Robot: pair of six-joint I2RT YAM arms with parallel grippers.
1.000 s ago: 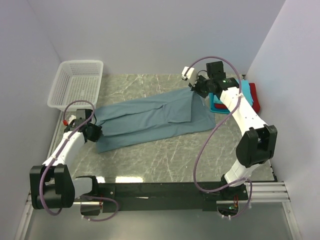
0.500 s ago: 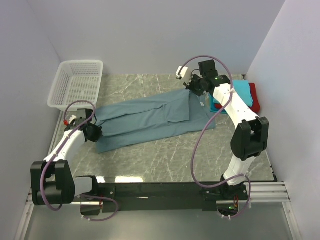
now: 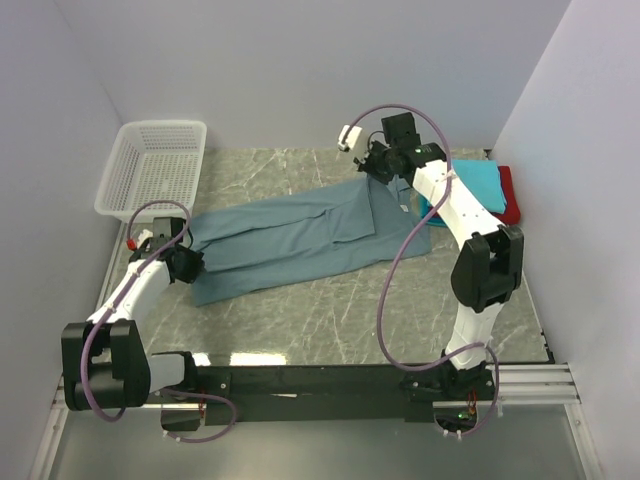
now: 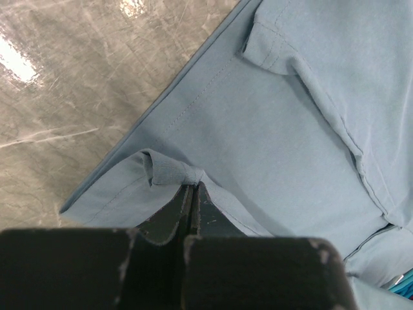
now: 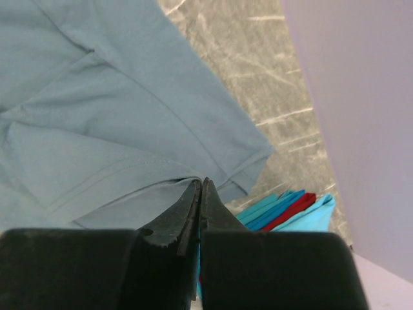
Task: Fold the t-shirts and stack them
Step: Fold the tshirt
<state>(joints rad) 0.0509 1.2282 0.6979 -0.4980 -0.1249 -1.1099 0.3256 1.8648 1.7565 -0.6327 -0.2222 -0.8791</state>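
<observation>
right gripper moved left, tee stretched diagonally

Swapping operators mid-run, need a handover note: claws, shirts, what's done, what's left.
Left claw: shut, pinching a bunched edge of the grey-blue tee at its left end.
Right claw: shut on the tee's edge at its far right end.
Tee: stretched across the table between the two claws; looks partly folded lengthwise, with layers doubled over.
Folded stack (turquoise, red, teal): far right corner, partly behind the right arm.
Basket: far left corner.
Done: the coloured shirts are folded and stacked.
Left: finish folding the tee and put it on the stack.
</observation>
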